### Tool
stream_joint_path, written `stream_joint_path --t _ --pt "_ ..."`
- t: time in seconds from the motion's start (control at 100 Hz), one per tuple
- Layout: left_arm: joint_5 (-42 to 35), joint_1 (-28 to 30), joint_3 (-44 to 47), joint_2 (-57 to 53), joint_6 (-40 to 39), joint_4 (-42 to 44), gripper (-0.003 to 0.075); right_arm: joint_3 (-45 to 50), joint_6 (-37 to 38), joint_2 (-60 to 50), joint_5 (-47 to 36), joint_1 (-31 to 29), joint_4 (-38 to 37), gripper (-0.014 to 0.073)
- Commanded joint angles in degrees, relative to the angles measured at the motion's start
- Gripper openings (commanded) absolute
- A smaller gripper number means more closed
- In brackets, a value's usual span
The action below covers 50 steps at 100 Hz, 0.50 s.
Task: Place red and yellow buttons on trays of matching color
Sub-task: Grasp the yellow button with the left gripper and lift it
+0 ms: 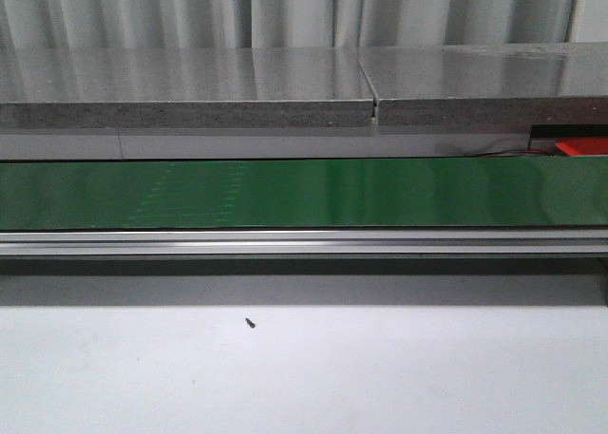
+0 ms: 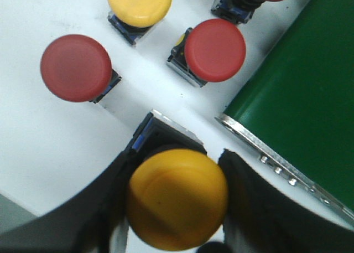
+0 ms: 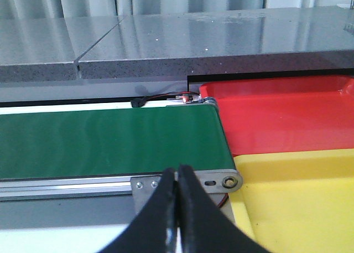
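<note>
The left gripper has its two dark fingers on either side of a yellow button held up above the white table, just beside the belt; they look snug against the cap. The button looks a light, rigid thing — a smooth domed cap on a squarish grey-and-blue base — and the glossy dome is likely to slip, so the flat-sided base, or the cap's rim, seems the safer hold. Near it stand two red buttons and another yellow one, apart from each other. The right gripper is closed on nothing, fingertips meeting, hanging near the belt's end by the red tray and yellow tray. Much is hidden — the front view shows no button or arm, only a corner of red; the trays are cut off, and a third red button is half out of frame.
</note>
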Motion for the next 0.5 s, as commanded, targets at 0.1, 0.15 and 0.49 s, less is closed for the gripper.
stream_joint_path --t 0.1,0.15,0.49 --pt "1.47 -3.97 -2.97 -4.44 0.0 -1.04 0.0148 -0.76 -0.04 -1.13 -4.41 0.17 -0.82 -0.0067" --pt "3.13 -5.46 -4.67 -4.44 0.0 -1.04 0.0148 -0.76 -0.04 -1.13 -4.41 0.17 -0.82 -0.0067" --pt "7.81 -13.1 -20.11 2.99 0.0 -0.91 0.0148 -0.76 -0.04 -1.13 -4.41 0.17 -0.82 -0.0067"
